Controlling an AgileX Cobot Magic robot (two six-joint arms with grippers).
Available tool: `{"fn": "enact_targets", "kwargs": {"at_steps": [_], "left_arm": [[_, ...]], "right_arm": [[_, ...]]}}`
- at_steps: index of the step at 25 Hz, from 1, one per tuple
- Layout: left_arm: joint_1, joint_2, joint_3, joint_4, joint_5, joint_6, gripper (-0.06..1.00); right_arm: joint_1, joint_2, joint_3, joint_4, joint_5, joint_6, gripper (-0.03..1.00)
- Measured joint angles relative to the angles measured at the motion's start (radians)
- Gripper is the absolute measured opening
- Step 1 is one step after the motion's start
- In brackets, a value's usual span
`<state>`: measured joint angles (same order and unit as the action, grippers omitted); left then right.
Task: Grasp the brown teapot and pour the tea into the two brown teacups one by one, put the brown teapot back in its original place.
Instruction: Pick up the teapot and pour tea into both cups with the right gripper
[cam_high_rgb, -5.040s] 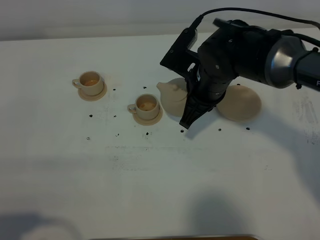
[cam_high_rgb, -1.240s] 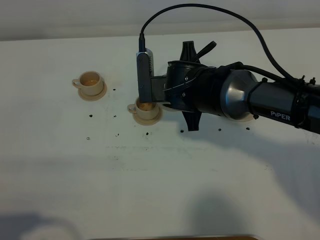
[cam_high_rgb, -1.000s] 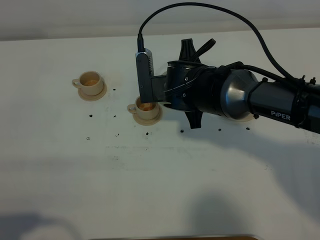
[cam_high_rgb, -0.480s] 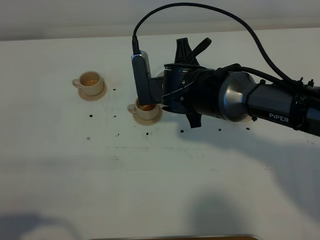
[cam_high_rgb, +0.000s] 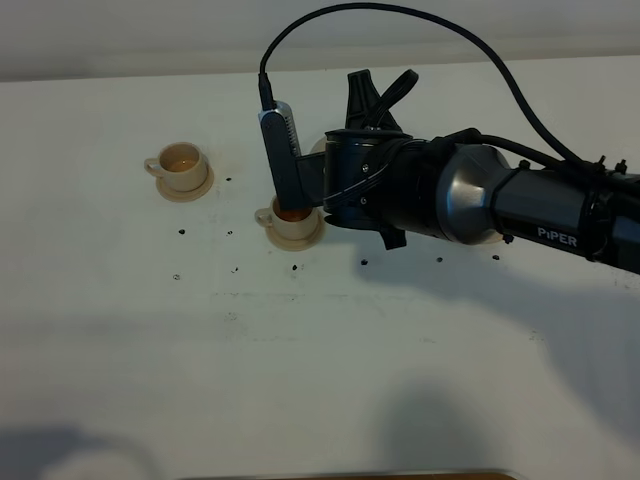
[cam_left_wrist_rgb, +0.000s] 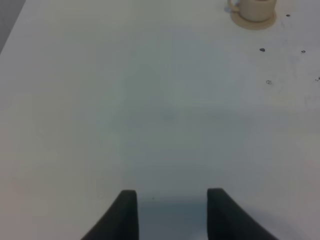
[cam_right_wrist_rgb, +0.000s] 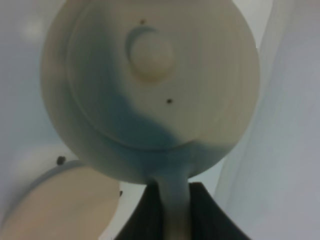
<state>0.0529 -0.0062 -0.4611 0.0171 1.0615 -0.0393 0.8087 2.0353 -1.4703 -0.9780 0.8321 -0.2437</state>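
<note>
Right wrist view alone shows pincer (cam_right_wrist_rgb: 172, 212) clamped on teapot (cam_right_wrist_rgb: 150, 90)

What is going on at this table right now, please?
The right hand is shut on the handle of the brown teapot and appears to be tipping it over the nearer teacup to pour. The far-left teacup is still waiting for its tea. The left hand hangs open above the table, holding nothing.

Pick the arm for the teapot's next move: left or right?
Right. Its pincer is shut on the teapot handle, holding it at the cup nearer that arm. The left pincer is open, empty, over the table.
</note>
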Motion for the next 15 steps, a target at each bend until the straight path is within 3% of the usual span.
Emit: {"fn": "enact_targets", "kwargs": {"at_steps": [15], "left_arm": [[0.0,0.0,0.0,0.0,0.0,0.0,0.31]], "right_arm": [[0.0,0.0,0.0,-0.023,0.0,-0.027,0.11]]}}
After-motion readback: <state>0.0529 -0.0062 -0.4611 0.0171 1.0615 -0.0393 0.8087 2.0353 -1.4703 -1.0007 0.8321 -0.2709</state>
